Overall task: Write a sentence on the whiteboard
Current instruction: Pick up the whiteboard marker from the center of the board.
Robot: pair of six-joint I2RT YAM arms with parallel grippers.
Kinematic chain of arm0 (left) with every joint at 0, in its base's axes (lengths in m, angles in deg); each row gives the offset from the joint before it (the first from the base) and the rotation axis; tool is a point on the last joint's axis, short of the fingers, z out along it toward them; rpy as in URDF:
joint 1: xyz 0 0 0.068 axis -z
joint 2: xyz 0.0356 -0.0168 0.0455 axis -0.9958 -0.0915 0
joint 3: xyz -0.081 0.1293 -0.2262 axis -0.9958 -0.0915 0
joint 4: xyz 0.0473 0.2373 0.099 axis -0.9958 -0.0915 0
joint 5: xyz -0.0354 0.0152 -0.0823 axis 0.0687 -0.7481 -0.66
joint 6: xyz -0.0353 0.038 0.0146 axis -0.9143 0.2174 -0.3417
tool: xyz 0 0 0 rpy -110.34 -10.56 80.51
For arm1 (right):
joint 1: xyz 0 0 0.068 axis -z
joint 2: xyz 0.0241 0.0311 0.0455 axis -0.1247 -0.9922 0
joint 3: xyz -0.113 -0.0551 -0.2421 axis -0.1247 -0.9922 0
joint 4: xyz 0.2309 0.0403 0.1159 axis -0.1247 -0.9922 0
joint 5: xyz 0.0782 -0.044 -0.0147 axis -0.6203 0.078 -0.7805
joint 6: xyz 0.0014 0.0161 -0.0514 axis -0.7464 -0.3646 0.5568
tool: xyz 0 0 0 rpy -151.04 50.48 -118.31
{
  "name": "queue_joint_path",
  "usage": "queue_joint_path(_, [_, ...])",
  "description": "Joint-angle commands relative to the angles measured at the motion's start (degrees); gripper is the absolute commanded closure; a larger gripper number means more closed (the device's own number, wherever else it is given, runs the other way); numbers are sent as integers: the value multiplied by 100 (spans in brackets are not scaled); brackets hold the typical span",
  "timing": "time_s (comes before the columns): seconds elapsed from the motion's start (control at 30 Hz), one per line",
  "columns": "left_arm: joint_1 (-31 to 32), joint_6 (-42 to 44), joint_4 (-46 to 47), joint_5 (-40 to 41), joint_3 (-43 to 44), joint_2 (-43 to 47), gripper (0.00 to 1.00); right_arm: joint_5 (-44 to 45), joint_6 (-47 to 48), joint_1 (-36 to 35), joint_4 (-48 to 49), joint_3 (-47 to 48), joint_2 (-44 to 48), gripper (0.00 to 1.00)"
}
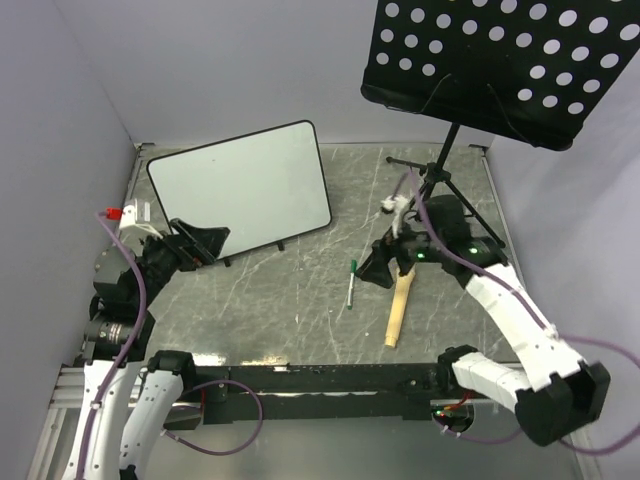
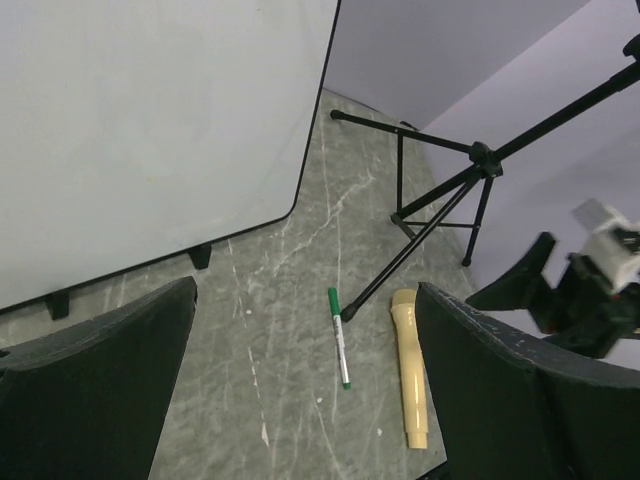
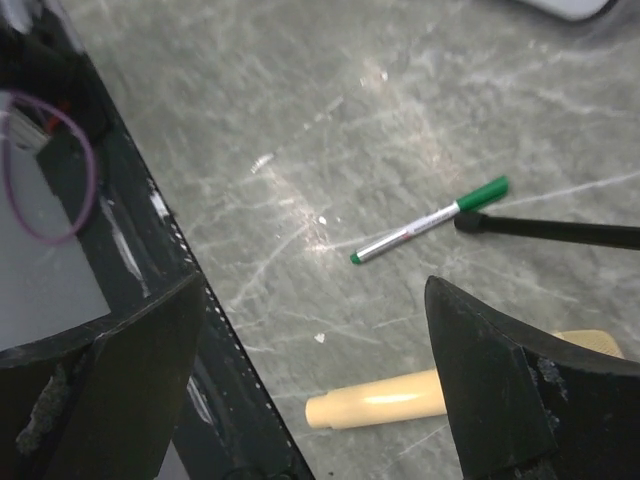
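The whiteboard [image 1: 240,185] stands tilted at the back left, and its white face is blank. No sentence shows on it in any view. It fills the upper left of the left wrist view [image 2: 150,120]. A green-capped marker [image 1: 351,283] lies on the table mid-way between the arms, also in the left wrist view [image 2: 339,337] and the right wrist view [image 3: 430,220]. My left gripper [image 1: 200,243] is open and empty by the board's lower left edge [image 2: 310,400]. My right gripper [image 1: 385,262] is open and empty, just right of the marker [image 3: 310,380].
A beige cylinder [image 1: 400,308] [image 2: 410,370] lies right of the marker [image 3: 380,400]. A black perforated music stand [image 1: 500,60] on a tripod [image 2: 440,200] stands at the back right, and one tripod foot [image 3: 540,228] touches the marker's cap end. Grey walls enclose the table.
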Motion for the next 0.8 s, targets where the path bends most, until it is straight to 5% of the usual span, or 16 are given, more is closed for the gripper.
queue_joint_path(0.0, [6,-216,60,-61,-77,293,4,1303,-183,-775,283,-127,-518,7])
queue_joint_path(0.2, [15,-375,-19,88,-324,662,4,2878,-1404,-1542,766,-189,-1722,19])
queue_joint_path(0.53, [15,-120,-353,422,-175,830,4,3117,-2170,-1780,785,321,-3585,35])
queue_joint_path(0.77, [6,-137,-213,405,-175,786,4,3125,-2197,-1920,794,365,-4008,41])
